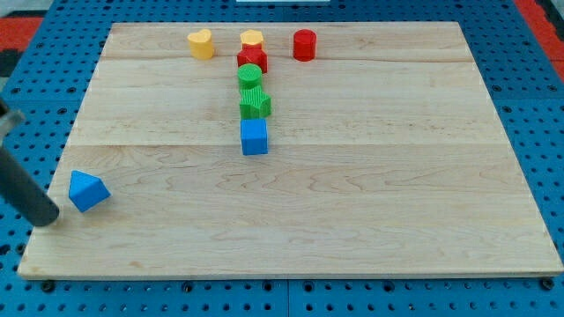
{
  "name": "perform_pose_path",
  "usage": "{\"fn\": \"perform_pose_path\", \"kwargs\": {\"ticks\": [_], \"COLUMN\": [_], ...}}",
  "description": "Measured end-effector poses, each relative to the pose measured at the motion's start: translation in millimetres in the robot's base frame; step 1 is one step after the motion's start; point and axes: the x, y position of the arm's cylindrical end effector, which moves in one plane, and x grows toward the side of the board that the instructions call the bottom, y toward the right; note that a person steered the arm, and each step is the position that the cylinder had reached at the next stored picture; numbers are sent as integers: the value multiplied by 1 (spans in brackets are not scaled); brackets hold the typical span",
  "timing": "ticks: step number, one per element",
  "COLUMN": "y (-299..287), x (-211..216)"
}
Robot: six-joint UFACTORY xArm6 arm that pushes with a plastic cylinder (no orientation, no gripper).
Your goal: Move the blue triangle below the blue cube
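At the view's far left the dark rod came down across the desk's (370, 229) edge, and its tip (53, 220) rested just left of, and slightly lower than, the blue triangle (87, 190), close beside it, though contact could not be confirmed. The rod carried no end effector with jaws, so there was nothing to open or close and nothing was gripped. The blue triangle sat near the bottom-left corner, well apart from everything else. Further right, around the middle and toward the view's top, the blue cube (254, 136) stood at the foot of a tight column: a green block (255, 105) touching it above, then a green cylinder (249, 76), a red block (252, 59) and a yellow block (252, 39), with a yellow heart-like block (201, 43) to the left of that column and a red cylinder (304, 44) to its right. The likely trouble was that an off-centre push on the sloped triangle would spin it or let it slip off the tip, and a push carried too high would knock the cube and the stack behind it. With the left and bottom edges so near, a stray shove could send the triangle off. The broad bare wood below the cube and rightward left ample room.
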Motion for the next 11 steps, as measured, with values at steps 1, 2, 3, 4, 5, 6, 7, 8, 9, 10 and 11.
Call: {"fn": "perform_pose_path", "kwargs": {"ticks": [1, 2, 3, 4, 5, 6, 7, 8, 9, 10, 11], "y": [50, 114, 106, 146, 178, 183, 187, 195, 202, 203, 203], "x": [-16, -40, -57, -65, -58, -49, -31, -40, -52, -50, -34]}}
